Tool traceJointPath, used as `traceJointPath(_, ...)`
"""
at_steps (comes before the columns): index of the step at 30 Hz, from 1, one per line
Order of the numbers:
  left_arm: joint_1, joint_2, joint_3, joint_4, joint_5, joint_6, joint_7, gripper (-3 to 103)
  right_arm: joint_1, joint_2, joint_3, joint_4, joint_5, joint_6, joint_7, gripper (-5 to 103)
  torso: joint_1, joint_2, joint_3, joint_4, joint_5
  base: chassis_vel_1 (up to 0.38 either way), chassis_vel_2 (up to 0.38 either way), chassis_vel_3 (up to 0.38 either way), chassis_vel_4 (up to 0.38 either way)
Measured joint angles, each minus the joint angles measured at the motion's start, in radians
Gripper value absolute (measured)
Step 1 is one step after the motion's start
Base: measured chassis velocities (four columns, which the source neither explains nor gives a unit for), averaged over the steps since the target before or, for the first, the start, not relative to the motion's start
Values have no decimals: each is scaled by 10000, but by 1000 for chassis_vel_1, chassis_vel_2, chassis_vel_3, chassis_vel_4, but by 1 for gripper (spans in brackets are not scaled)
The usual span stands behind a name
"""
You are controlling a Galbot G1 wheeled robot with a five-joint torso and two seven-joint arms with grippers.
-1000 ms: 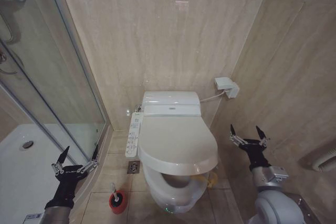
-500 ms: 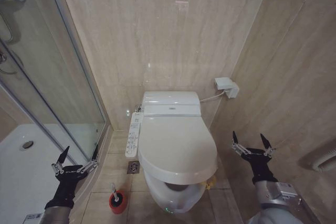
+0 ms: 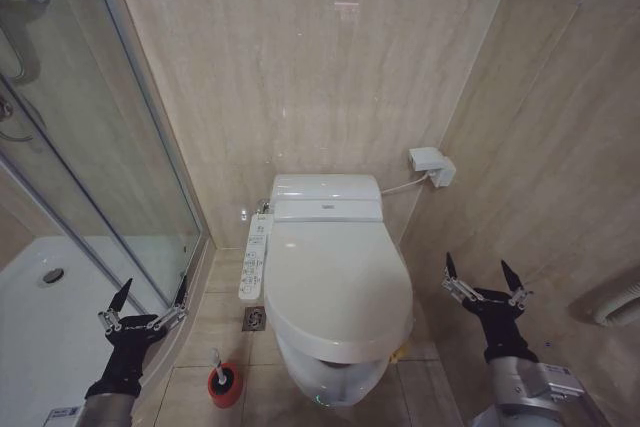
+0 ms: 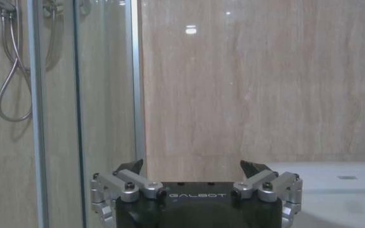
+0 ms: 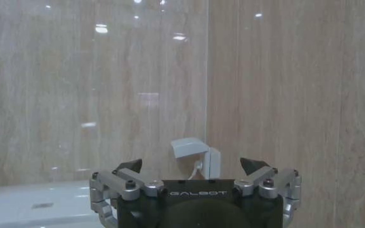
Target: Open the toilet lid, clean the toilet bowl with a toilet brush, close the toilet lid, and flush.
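The glossy white toilet lid [image 3: 335, 282] lies tilted low over the toilet bowl [image 3: 325, 375], and a thin dark gap shows under its front edge. The toilet brush [image 3: 218, 360] stands with its white handle up in a small red cup [image 3: 225, 387] on the floor, left of the bowl. My left gripper [image 3: 147, 297] [image 4: 192, 167] hangs open and empty by the shower glass, above and left of the brush. On the other side of the toilet, near the side wall, my right gripper [image 3: 485, 275] [image 5: 192, 165] is open and holds nothing.
A glass shower cabin [image 3: 90, 177] with a white tray fills the left. A control panel [image 3: 254, 259] juts from the seat's left side, with a floor drain [image 3: 254, 319] below it. The white tank [image 3: 326, 195] and a wall box [image 3: 432, 165] sit behind. A ribbed hose [image 3: 620, 307] lies far right.
The lid has dropped lower over the bowl, narrowing the opening. My right gripper has moved up and to the right, away from the lid. The left arm is still.
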Motion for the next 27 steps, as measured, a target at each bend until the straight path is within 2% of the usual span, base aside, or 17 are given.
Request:
traceJointPath(9,0,0,0,0,0,0,0,100,23,20,-3,196,333,-159,-100,100,0,0,0,0,1,0,0,0,0)
traceJointPath(27,0,0,0,0,0,0,0,100,48,19,-9,238,367,-284,-92,100,0,0,0,0,1,0,0,0,0)
